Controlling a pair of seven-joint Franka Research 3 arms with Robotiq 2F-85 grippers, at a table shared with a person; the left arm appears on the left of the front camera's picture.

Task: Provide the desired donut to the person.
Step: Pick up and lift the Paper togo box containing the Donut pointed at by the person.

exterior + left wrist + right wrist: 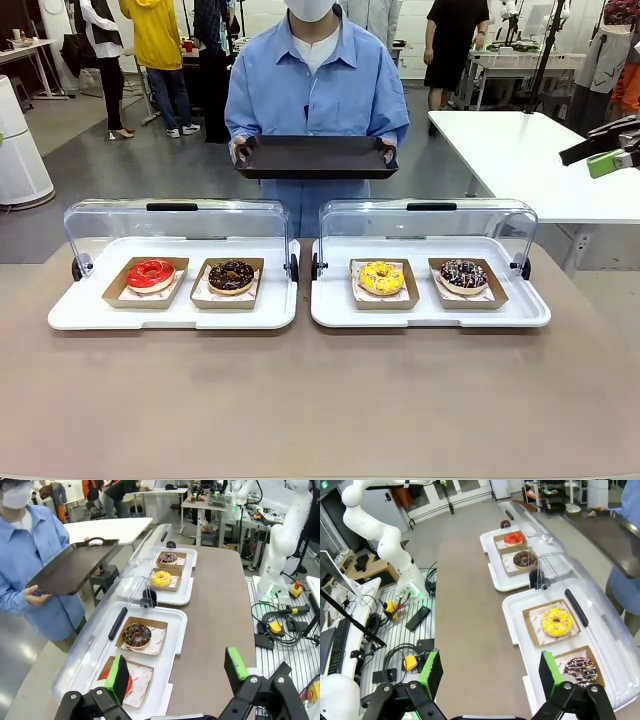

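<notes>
On the table (320,400) the left tray (60,318) and the right tray (330,318) sat side by side, nearly touching, the left lid (175,225) and the right lid (430,222) raised behind them. The left tray held the outer-left donut (151,274) and the inner-left donut (231,276). The right tray held the inner-right donut (381,277) and the outer-right donut (463,275). Each lay in its own box, apparently on paper. Behind the table's middle stood the person (315,90), holding a serving tray (315,155) behind the gap between the trays.

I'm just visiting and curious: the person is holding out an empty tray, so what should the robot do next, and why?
Probably hold still and wait for a sign: the person grips the tray with both hands and points at none of the four donuts. The left gripper and right gripper hang open and empty above the table, and the lids are already up.
</notes>
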